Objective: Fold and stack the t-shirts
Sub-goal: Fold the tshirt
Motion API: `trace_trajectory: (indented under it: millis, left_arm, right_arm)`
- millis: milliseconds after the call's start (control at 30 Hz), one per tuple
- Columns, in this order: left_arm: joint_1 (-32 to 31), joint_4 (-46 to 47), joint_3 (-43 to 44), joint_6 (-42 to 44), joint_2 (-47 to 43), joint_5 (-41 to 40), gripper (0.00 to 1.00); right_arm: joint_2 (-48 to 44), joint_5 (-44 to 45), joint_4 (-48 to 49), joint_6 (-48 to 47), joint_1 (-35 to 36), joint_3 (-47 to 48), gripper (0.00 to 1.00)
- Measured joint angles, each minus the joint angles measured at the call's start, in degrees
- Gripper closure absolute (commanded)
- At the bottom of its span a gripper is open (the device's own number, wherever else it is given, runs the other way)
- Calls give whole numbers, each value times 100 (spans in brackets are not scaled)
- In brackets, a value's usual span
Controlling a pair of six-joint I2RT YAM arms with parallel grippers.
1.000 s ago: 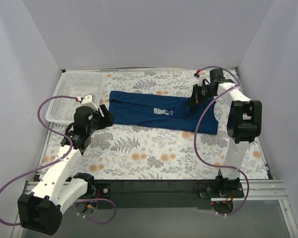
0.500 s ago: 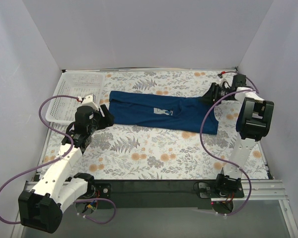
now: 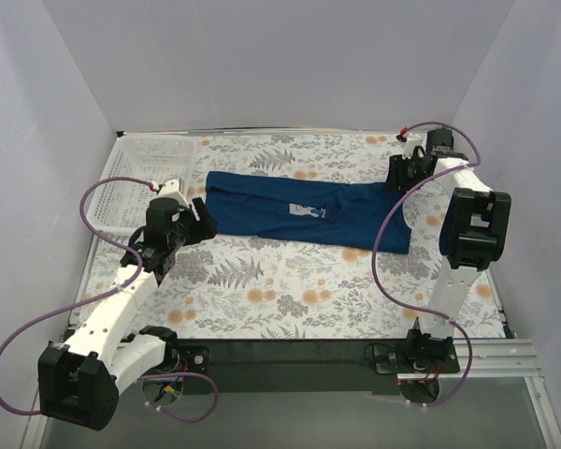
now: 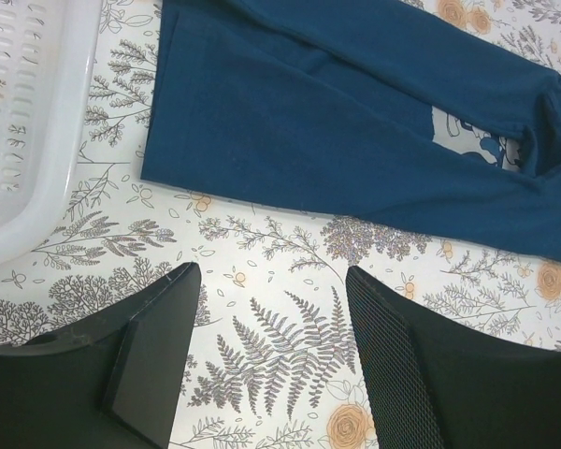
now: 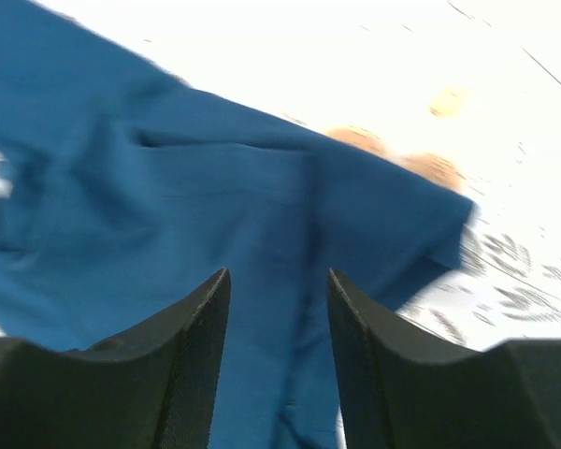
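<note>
While the blue t-shirt (image 3: 299, 210) lies flat, left gripper (image 4: 269, 281) stands wide, empty, at its left end; right gripper (image 5: 278, 281) wide over its right end.

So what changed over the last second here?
The right gripper swung rightward along the blue t-shirt's far edge to its right end; it is open, holding nothing. The left gripper barely shifted, open by the shirt's left end. The shirt and white basket stayed put.
</note>
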Motion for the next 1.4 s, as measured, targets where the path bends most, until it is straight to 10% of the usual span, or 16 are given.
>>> trace_trajectory:
  millis: [600, 833, 1133, 1200, 1400]
  left_arm:
    - [0, 0, 0, -4, 138, 168, 41]
    - [0, 2, 0, -4, 184, 170, 41]
    - [0, 9, 0, -4, 446, 238, 41]
    - [0, 4, 0, -2, 566, 273, 42]
    - [0, 2, 7, -79, 1084, 361, 48]
  right_arm:
    - [861, 844, 229, 205, -273, 566, 53]
    - [1139, 809, 236, 271, -278, 839, 99]
    - [2524, 1161, -46, 337, -245, 3327, 99]
    - [2811, 1287, -15, 374, -245, 3917, 72]
    - [2656, 1532, 549, 254, -219, 3703, 44]
